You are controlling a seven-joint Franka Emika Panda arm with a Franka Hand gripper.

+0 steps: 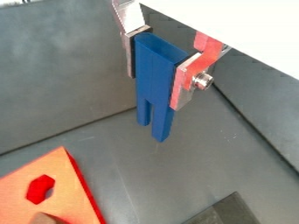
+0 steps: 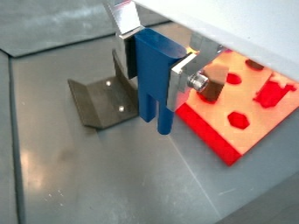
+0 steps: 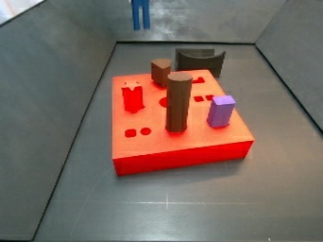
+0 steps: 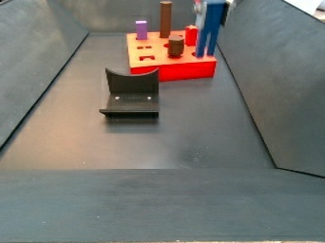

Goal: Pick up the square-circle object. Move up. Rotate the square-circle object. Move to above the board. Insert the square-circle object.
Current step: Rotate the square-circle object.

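Claw (image 1: 160, 63), raised clear of the floor, clenched on upright square-circle object (image 1: 155, 92), prongs down; board (image 2: 243, 109) lies beside, fixture (image 2: 101, 102) nearby.

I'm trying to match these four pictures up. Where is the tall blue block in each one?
Wrist view: the square-circle object hangs centre frame, held in the end effector.
Wrist view: again central, beside the fixture.
Side view: only its lower end shows at the top edge.
Side view: upper right, in front of the board.
Shared landmark: the board.
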